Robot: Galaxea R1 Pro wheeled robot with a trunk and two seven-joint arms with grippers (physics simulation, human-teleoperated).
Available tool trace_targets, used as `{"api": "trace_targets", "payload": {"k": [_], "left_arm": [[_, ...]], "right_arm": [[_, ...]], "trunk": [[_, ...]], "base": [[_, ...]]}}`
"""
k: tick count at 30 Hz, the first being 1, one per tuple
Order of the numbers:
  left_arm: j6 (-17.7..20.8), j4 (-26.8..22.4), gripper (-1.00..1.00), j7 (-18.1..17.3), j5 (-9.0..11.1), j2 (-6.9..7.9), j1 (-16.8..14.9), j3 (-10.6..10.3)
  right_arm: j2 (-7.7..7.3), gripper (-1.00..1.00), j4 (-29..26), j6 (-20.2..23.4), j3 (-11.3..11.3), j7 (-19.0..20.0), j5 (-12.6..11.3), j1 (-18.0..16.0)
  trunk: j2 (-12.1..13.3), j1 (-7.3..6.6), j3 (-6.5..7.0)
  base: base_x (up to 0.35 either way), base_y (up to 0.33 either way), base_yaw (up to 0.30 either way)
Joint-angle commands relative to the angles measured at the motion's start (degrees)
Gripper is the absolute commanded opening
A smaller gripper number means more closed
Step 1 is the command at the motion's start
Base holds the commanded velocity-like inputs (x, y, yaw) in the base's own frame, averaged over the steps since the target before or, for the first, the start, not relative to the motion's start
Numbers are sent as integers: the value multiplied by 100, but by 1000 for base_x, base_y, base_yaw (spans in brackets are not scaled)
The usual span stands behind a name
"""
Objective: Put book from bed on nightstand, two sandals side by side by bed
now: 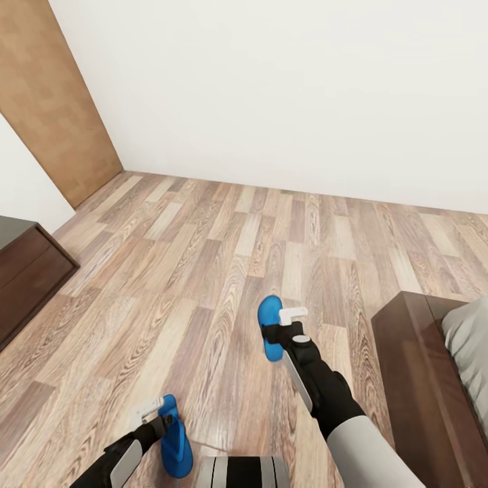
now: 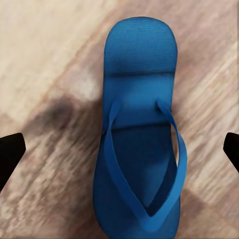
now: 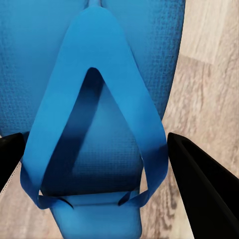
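Closest in, bottom left of the head view: left gripper (image 1: 157, 415) hanging right over the left sandal (image 1: 175, 442), which looks flat on the floor (image 1: 203, 271). From the left wrist view: black fingers (image 2: 10, 155) spread wide, one on each side of the sandal and clear of it, so open and holding nothing. Long axis of that sandal at right angles to the line between the fingers, thong strap (image 2: 144, 174) dead centre. Nicely lined up for a straight drop and a pinch across the width.

Bit further up, centre frame: right gripper (image 1: 293, 324) down on the right sandal (image 1: 270, 324). Up close in the right wrist view, strap (image 3: 94, 114) sitting between the two fingers (image 3: 199, 184), fingers flanking it. Can't tell whether actually clamped on it or just around it.

Right sandal pointing roughly up the frame, left one down it, about parallel but well apart. Right one nearer the bed (image 1: 413, 379) at lower right, so probably the left one with the longer trip over.

Further back: dark cabinet (image 1: 27, 271) at the left edge, wooden door (image 1: 54, 95) upper left, white wall (image 1: 305, 88) behind. No book spotted from here.
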Motion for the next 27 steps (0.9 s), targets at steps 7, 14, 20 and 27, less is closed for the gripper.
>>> {"api": "trace_targets", "payload": {"k": [7,14,20,27], "left_arm": [[-118,-42,100,23,35,-3,1,-8],[-157,-44,100,27,34,-32,1,-8],[-172,-35,100,21,39,-43,1,-8],[-177,-34,100,20,37,-48,1,-8]], "right_arm": [[-18,-100,-588,157,1,-19,-10,189],[-26,-100,-1062,483,-4,-16,-10,362],[-27,-100,-1129,530,1,-16,-10,393],[-27,-100,-1131,536,2,-16,-10,399]], "trunk": [[-1,-1,-4],[-11,17,-159],[-19,33,-292],[-19,33,-292]], "base": [[0,0,0],[0,0,0],[0,0,0],[0,0,0]]}}
